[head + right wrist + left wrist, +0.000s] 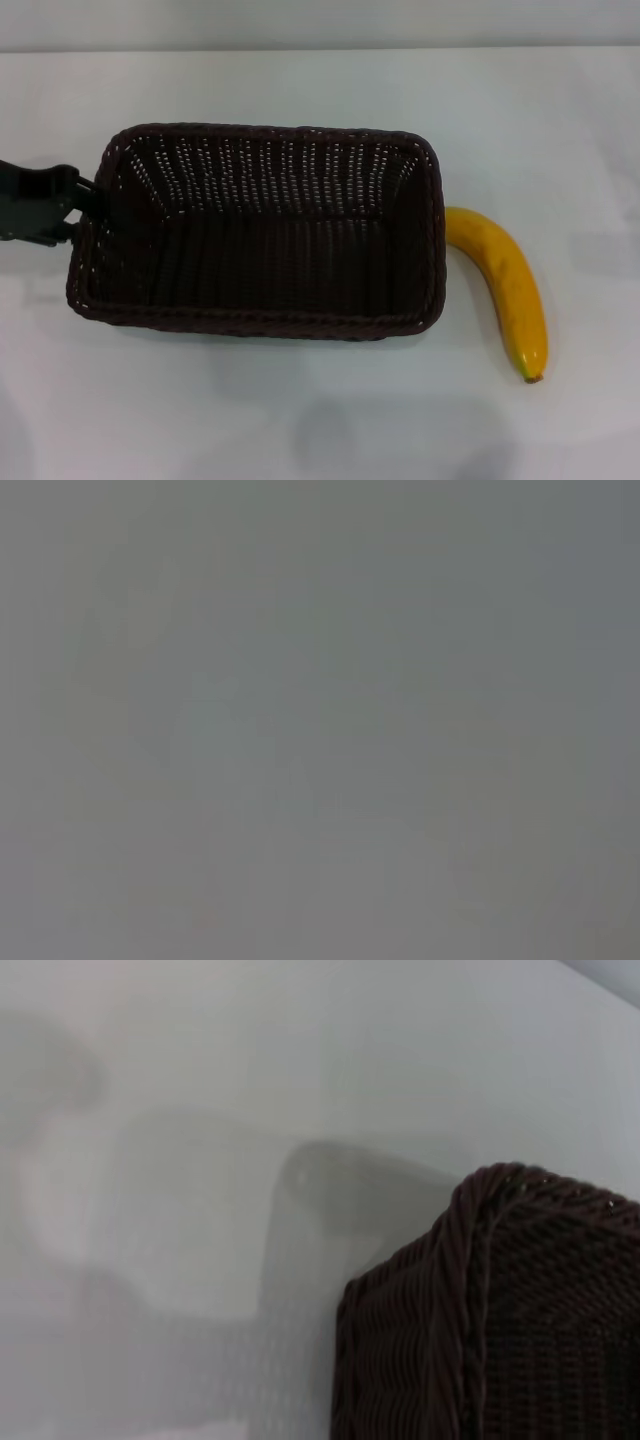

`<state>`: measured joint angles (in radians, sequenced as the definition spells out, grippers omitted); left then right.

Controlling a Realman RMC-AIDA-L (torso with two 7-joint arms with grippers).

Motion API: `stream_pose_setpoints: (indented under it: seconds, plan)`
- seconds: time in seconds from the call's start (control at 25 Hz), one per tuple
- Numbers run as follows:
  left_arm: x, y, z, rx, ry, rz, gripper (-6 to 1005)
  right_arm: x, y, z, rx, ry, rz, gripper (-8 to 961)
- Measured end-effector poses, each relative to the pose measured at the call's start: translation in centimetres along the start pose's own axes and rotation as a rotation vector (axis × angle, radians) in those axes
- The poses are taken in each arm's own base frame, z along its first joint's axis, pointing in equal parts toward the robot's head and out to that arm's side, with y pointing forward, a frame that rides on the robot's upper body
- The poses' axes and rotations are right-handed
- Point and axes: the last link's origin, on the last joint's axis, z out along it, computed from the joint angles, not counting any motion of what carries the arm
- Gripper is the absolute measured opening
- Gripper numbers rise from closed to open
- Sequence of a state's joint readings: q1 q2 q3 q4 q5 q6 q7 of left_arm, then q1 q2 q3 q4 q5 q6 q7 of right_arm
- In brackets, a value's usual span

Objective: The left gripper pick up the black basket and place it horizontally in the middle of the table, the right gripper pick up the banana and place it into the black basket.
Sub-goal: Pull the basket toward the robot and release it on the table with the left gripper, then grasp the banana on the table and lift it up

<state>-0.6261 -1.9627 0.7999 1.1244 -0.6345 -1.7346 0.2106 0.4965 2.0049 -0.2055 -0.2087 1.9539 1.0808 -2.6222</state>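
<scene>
The black basket [262, 322] rests on the white table [300, 420], its long side running left to right, near the middle. It holds nothing. My left gripper [88, 200] is at the basket's left short wall, against the rim. The left wrist view shows one corner of the basket [500, 1310] with bare table [200, 1090] beside it. The banana [505, 275] lies on the table just right of the basket, its upper end close to the basket's right wall and its stem tip toward the front. The right gripper is out of view, and the right wrist view shows only plain grey.
The table's far edge [320, 48] runs across the top of the head view. White tabletop lies in front of the basket and to the right of the banana.
</scene>
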Motion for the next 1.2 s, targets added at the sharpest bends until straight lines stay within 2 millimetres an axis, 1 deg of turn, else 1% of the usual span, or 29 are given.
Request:
stream_pose_setpoints:
  seconds: [0.16,0.24,0.28,0.36,0.4,0.44,0.48,0.52,0.6,0.72,0.76,0.8,0.88,0.92,0.96,1.0,1.04,1.08,1.12,1.2]
  plan:
    - [0.0,-0.1,-0.1,0.004,0.003,0.026,481,-0.2,-0.2,0.1,0.001,-0.004,-0.009,843]
    - [0.1,-0.1,-0.2,0.006,0.009,0.034,579,-0.4,-0.3,0.1,-0.002,-0.005,-0.019,843]
    - [0.6,-0.7,-0.8,0.009,0.051,0.059,629,-0.5,-0.5,0.1,-0.008,-0.005,-0.023,843]
    - [0.9,-1.1,-1.2,0.008,0.079,0.068,727,-1.1,-1.2,0.1,-0.035,0.004,-0.029,843]
    - [1.2,-1.4,-1.6,0.005,0.110,0.085,746,-1.6,-1.8,0.1,-0.052,0.017,-0.033,843]
    - [1.5,-1.7,-1.9,0.004,0.137,0.101,764,-1.6,-1.8,0.1,-0.052,0.017,-0.033,843]
    - [1.7,-2.0,-2.1,0.003,0.165,0.118,783,-3.0,-3.2,0.3,-0.090,0.075,-0.053,843]
    - [2.0,-2.3,-2.4,0.004,0.199,0.146,802,-3.4,-3.6,0.5,-0.099,0.097,-0.055,843]
    - [2.4,-2.8,-2.8,-0.006,0.276,0.198,839,-4.9,-4.3,0.9,-0.130,0.147,-0.070,843]
    - [2.5,-3.7,-3.5,-0.060,0.414,0.271,895,-7.5,-4.9,1.8,-0.179,0.225,-0.069,843]
    - [2.5,-3.9,-3.8,-0.079,0.464,0.301,895,-8.6,-5.1,2.2,-0.196,0.257,-0.071,843]
    - [2.5,-4.0,-4.0,-0.093,0.501,0.320,895,-9.4,-5.0,2.4,-0.214,0.287,-0.078,843]
    - [2.4,-4.4,-5.0,-0.150,0.659,0.384,895,-10.9,-4.6,3.0,-0.245,0.380,-0.095,843]
    - [2.2,-4.6,-5.3,-0.162,0.699,0.390,895,-11.5,-4.4,3.3,-0.254,0.435,-0.105,843]
    - [1.6,-5.2,-5.8,-0.181,0.806,0.421,894,-12.1,-3.8,3.7,-0.266,0.504,-0.113,843]
    - [1.2,-5.7,-6.1,-0.192,0.877,0.436,894,-12.5,-3.4,4.0,-0.273,0.540,-0.116,843]
    - [1.2,-5.7,-6.1,-0.192,0.877,0.436,894,-12.8,-2.7,4.4,-0.290,0.611,-0.129,843]
    - [0.0,-6.8,-6.3,-0.212,1.029,0.465,894,-13.0,-2.2,4.5,-0.303,0.655,-0.136,843]
    - [-0.3,-7.1,-6.2,-0.217,1.061,0.467,894,-13.2,-1.3,4.8,-0.330,0.714,-0.142,843]
    - [-0.9,-7.6,-5.7,-0.223,1.138,0.485,894,-13.4,0.0,4.9,-0.364,0.804,-0.135,843]
